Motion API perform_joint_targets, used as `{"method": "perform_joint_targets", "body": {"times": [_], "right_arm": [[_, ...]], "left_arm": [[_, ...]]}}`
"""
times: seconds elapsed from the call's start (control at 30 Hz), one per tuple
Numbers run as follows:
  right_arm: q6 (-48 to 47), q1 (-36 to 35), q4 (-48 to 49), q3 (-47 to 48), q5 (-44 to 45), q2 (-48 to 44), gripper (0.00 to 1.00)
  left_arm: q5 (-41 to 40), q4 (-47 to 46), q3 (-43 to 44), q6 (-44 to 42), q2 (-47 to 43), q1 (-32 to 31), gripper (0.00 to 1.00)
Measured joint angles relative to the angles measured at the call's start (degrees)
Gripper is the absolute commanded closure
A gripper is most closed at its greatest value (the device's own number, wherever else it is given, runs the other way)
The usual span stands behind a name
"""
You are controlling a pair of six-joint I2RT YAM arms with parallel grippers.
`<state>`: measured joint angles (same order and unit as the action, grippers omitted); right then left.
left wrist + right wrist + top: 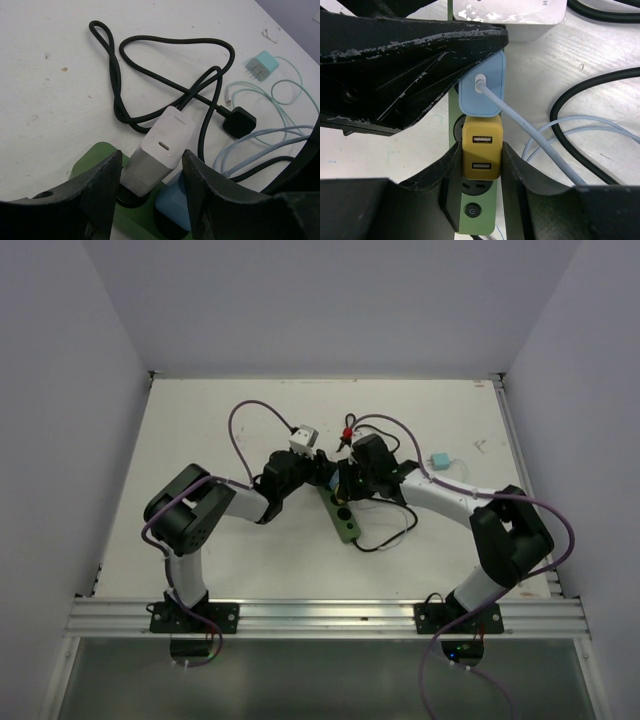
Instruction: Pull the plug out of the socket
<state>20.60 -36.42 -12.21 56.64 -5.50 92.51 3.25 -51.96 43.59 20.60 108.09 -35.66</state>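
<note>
The socket (347, 523) is a green power strip lying mid-table, also seen in the left wrist view (95, 155) and the right wrist view (480, 220). A white plug (162, 145) stands in an end outlet, and my left gripper (151, 165) sits around it, still open, with a finger to each side. Beside it are a blue plug (482, 90) with a pale cable, then a yellow two-port plug (481, 150). My right gripper (481, 160) is shut on the yellow plug. From above, both grippers, left (322, 472) and right (345, 490), meet over the strip's far end.
The strip's black cord (165, 65) loops on the table and ends in a black three-pin plug (239, 121). A loose teal charger (262, 67) with a pale cable lies to the right. The strip's power button (471, 210) shows at its near end.
</note>
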Motion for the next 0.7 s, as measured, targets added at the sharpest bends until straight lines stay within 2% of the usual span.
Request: {"method": "perform_joint_targets", "body": {"times": [0.1, 0.4, 0.53, 0.7], "right_arm": [[-1.0, -2.4, -2.4, 1.9, 3.9, 0.7, 1.00], [-2.7, -12.6, -11.1, 10.1, 23.8, 5.9, 1.00], [-2.7, -13.7, -11.5, 10.1, 26.4, 6.0, 1.00], [-2.1, -13.2, -10.6, 9.2, 25.2, 5.4, 1.00]], "left_arm": [[0.2, 0.1, 0.0, 0.6, 0.0, 0.0, 0.47], [0.3, -0.8, -0.9, 3.1, 0.1, 0.4, 0.51], [0.2, -1.8, -1.6, 4.1, 0.1, 0.4, 0.52], [0.1, -2.3, -2.2, 4.9, 0.0, 0.4, 0.53]]}}
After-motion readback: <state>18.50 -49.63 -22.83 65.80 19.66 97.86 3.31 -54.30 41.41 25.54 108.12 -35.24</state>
